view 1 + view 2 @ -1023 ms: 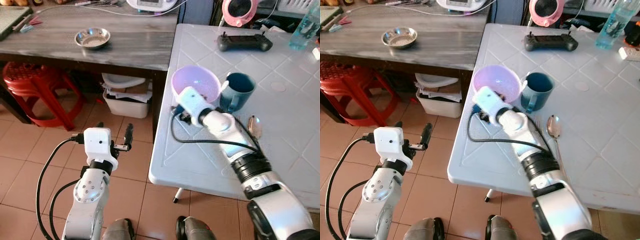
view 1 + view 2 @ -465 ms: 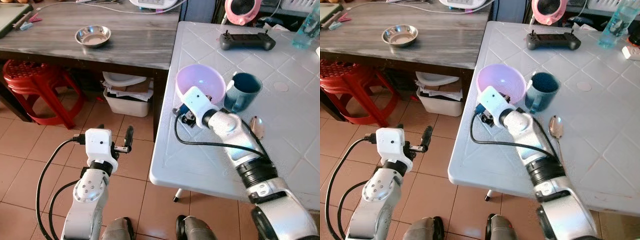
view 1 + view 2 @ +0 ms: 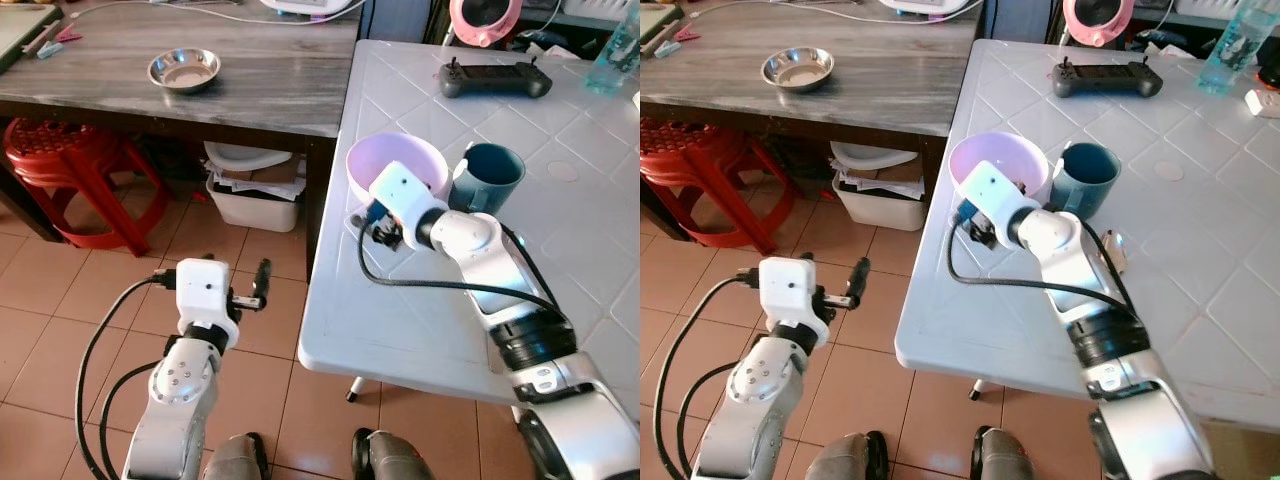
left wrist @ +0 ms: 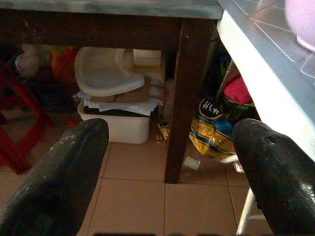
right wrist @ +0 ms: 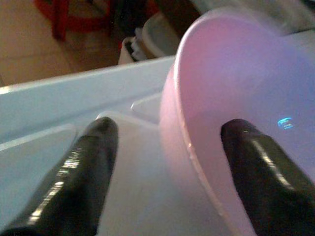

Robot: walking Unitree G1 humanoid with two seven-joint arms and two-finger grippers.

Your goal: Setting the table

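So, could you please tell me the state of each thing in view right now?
Pink bowl: upright on the white table, near its edge, rim between the right end effector's fingers.
Right end effector: open, one finger inside the bowl, one outside.
Left end effector: open, idle over the floor.
Blue mug: upright beside the bowl.
Steel bowl: upright on the wooden table.
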